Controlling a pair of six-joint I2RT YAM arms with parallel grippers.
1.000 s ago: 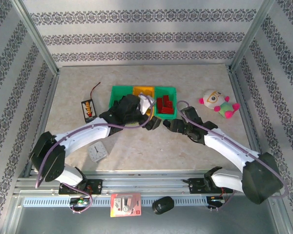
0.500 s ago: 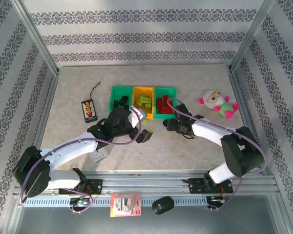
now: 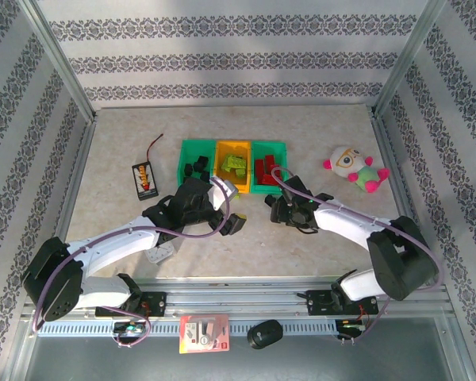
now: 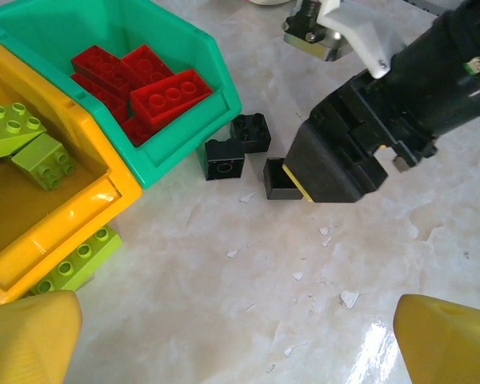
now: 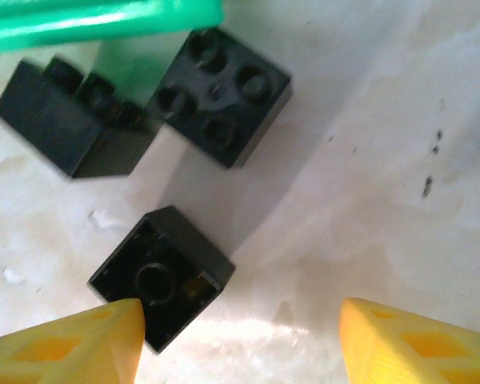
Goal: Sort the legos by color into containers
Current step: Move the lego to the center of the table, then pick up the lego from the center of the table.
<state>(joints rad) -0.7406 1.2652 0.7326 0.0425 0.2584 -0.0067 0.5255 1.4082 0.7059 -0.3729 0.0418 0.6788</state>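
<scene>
- Pale marbled table (image 3: 317, 135), patterned wallpaper walls (image 3: 222, 63). Battery holder (image 3: 144, 178) sits left, plush toy (image 3: 353, 168) right.
- Bins in a row mid-table: left teal bin (image 3: 186, 151) holds black pieces, yellow bin (image 3: 233, 145) lime, right teal bin (image 3: 270, 145) red.
- Left gripper (image 3: 232, 205): jaws wide, empty, just near side of the yellow bin.
- Right gripper (image 3: 276, 208): jaws apart around a loose black brick (image 5: 162, 276), which lies by one fingertip (image 5: 88, 336), not clamped.
- Left wrist view adds a lime brick (image 4: 76, 260) on the table against the yellow bin, and two other black bricks (image 4: 225, 159) by the right teal bin.
</scene>
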